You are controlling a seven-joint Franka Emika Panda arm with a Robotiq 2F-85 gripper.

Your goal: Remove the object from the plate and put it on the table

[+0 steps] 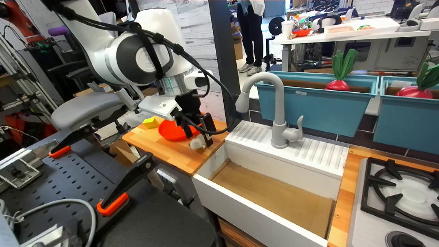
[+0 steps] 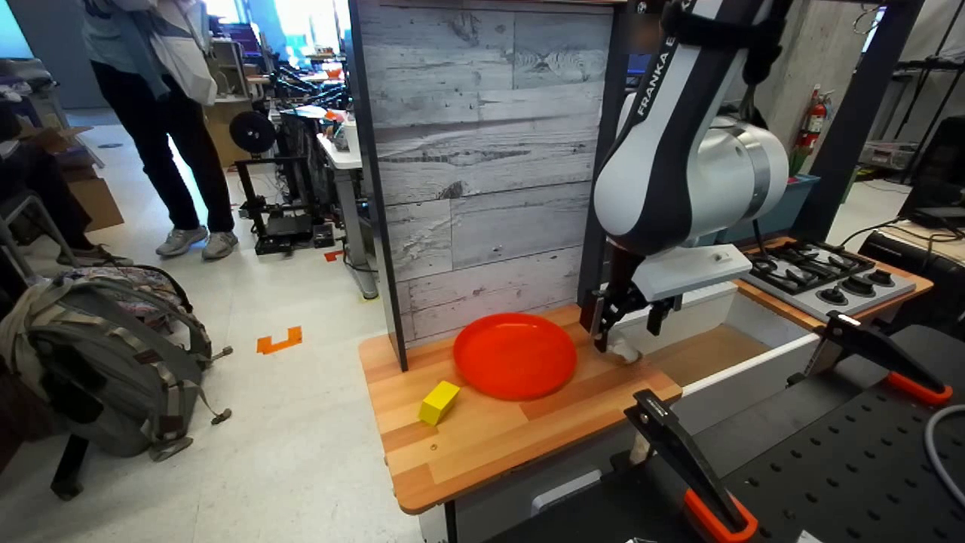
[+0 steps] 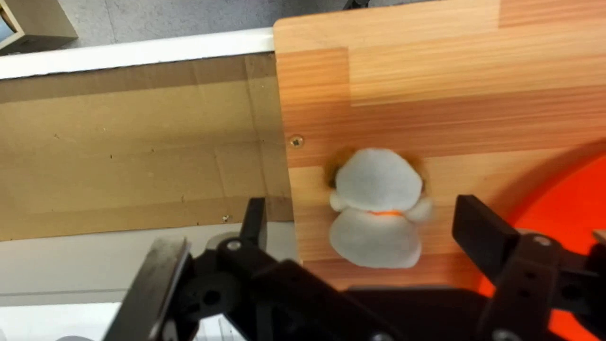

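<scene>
The object, a small whitish plush toy with brown ears and an orange band [image 3: 378, 239], lies on the table [image 3: 450, 71] near the sink-side edge. It also shows in both exterior views [image 1: 197, 143] [image 2: 625, 351]. The red-orange plate [image 2: 516, 356] stands on the table beside it, with nothing on it in that exterior view; its rim shows at the right of the wrist view [image 3: 573, 199]. My gripper [image 3: 361, 201] is open, with one finger on each side of the toy and visible gaps between. It is just above the toy in both exterior views [image 1: 198, 137] [image 2: 627, 338].
A yellow block [image 2: 439, 403] sits beyond the plate on the table. The white sink [image 1: 253, 214] adjoins the table, with a grey faucet [image 1: 279, 103] behind it. A wood-look wall panel [image 2: 490, 151] rises behind the plate. A black clamp [image 2: 686, 452] stands near the front edge.
</scene>
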